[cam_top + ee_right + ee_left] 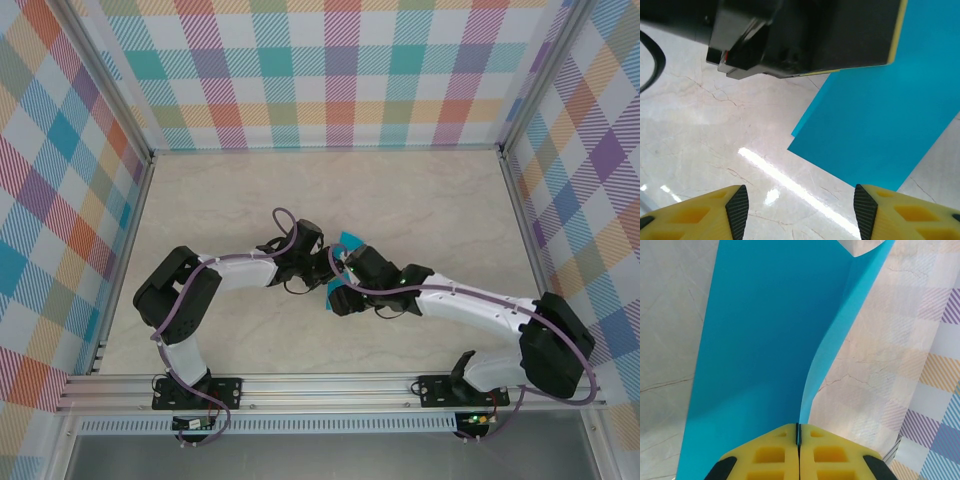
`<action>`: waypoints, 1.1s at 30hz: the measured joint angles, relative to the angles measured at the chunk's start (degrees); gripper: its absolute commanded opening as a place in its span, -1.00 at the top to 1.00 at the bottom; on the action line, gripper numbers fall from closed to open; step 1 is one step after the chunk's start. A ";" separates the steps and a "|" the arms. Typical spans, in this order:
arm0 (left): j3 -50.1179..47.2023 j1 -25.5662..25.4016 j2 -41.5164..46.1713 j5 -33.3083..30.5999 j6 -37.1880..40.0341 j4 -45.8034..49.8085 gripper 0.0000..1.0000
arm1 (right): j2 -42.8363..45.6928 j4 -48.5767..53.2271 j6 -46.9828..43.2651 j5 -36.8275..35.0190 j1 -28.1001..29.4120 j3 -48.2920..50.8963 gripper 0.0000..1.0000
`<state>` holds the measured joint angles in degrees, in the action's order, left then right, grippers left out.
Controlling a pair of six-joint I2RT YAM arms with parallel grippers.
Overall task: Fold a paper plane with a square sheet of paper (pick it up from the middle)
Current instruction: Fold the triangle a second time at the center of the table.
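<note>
Open table [420, 190] is stretching behind both arms; the left gripper [798, 440] is pinching the creased teal paper [760, 350]; the right gripper [799, 207] is standing spread.

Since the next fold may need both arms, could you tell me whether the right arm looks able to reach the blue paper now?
Probably yes: the right claw is open and the paper is just ahead with nothing between. The left claw, shut on the paper, crowds only its far side.

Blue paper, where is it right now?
In the top view the blue paper is at the middle of the table, pinched in the left gripper, beside the right gripper.
</note>
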<state>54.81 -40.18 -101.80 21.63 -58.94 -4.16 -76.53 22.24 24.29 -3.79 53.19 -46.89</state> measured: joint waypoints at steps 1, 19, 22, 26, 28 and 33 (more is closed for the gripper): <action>0.11 -0.02 0.00 0.02 0.00 0.07 0.89 | -0.48 -0.24 -0.04 -0.98 0.57 0.00 -0.24; 0.55 0.20 0.00 0.46 0.00 1.05 0.89 | -8.17 -1.68 -0.87 -12.13 5.81 -2.89 0.13; 0.55 0.20 0.00 0.46 0.00 1.05 0.89 | -7.85 -1.62 -0.57 -13.29 5.81 -2.58 0.28; 0.55 0.20 0.00 0.44 0.00 1.05 0.89 | -6.19 -1.57 -0.28 -14.03 5.81 -2.16 0.48; 0.55 0.20 0.00 0.44 0.00 1.05 0.89 | -5.64 -1.57 -0.09 -14.43 5.81 -2.16 0.59; 0.55 0.20 0.00 0.44 0.00 1.07 0.88 | -5.60 -1.16 0.50 -15.15 5.79 -2.16 0.77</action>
<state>55.35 -39.99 -101.80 22.06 -58.94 -3.09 -82.13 21.08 24.80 -18.94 58.98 -49.06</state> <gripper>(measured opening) 0.060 0.142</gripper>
